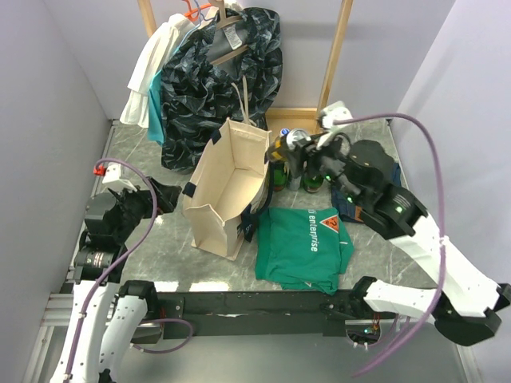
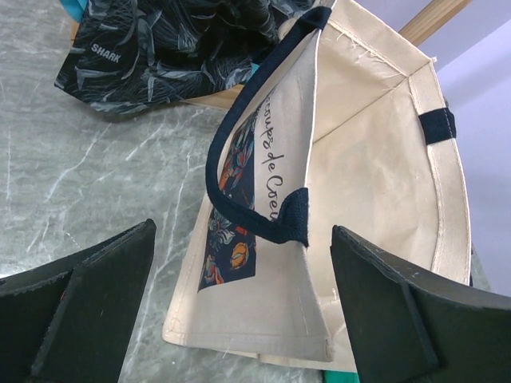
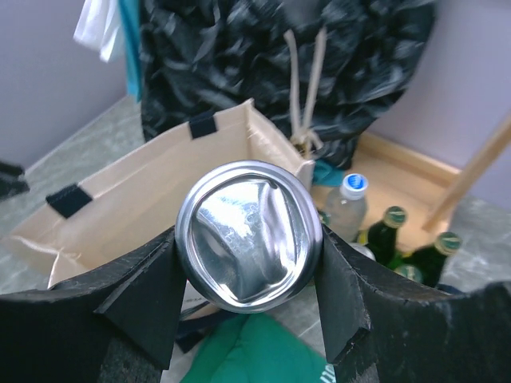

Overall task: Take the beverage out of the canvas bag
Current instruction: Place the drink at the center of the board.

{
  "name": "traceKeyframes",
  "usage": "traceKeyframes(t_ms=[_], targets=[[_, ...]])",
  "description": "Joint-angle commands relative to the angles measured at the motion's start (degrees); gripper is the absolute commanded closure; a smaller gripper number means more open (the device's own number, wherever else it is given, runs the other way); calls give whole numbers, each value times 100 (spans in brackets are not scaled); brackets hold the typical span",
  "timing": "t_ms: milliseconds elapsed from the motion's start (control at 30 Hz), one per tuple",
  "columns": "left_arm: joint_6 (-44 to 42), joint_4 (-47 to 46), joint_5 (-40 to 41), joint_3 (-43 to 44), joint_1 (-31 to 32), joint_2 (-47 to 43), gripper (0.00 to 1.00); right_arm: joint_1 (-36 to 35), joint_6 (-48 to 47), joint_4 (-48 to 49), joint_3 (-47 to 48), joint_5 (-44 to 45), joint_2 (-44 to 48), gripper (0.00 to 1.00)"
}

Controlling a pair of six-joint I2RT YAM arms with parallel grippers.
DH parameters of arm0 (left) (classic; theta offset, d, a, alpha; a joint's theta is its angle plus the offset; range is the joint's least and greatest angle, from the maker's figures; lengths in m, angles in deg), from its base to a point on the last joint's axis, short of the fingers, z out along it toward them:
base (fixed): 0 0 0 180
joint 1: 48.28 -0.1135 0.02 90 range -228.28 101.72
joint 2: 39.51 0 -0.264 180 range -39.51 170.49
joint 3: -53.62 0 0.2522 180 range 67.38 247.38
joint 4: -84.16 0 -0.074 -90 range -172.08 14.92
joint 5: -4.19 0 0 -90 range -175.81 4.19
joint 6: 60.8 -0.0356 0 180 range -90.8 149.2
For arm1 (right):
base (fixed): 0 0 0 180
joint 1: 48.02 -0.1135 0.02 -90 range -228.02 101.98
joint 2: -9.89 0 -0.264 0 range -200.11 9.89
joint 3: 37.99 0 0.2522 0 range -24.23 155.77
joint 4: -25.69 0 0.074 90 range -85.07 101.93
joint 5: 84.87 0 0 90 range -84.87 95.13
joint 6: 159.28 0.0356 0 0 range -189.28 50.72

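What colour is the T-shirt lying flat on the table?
The T-shirt is green with white letters and a small orange triangle. The top camera shows it best.

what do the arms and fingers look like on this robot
Both arms have white links and black joints, the left arm and the right arm alike. A purple cable loops along each. Small green lights glow on the right arm. The fingers are broad, black and wedge-shaped.

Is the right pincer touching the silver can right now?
Touching. The right wrist view shows the right pincer with both fingers pressed against the silver can.
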Motion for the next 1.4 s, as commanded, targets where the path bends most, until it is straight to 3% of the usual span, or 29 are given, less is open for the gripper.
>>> traceKeyframes(t_ms=[0, 900, 1367], targets=[[93, -109, -39, -113, -28, -128, 4, -49, -138, 884, 63, 521, 395, 100], [172, -101, -4, -201, -28, -295, 3, -14, 11, 444, -473, 1673, 62, 100], [172, -110, -13, -209, -28, -303, 4, 653, 521, 313, -772, 865, -17, 100]])
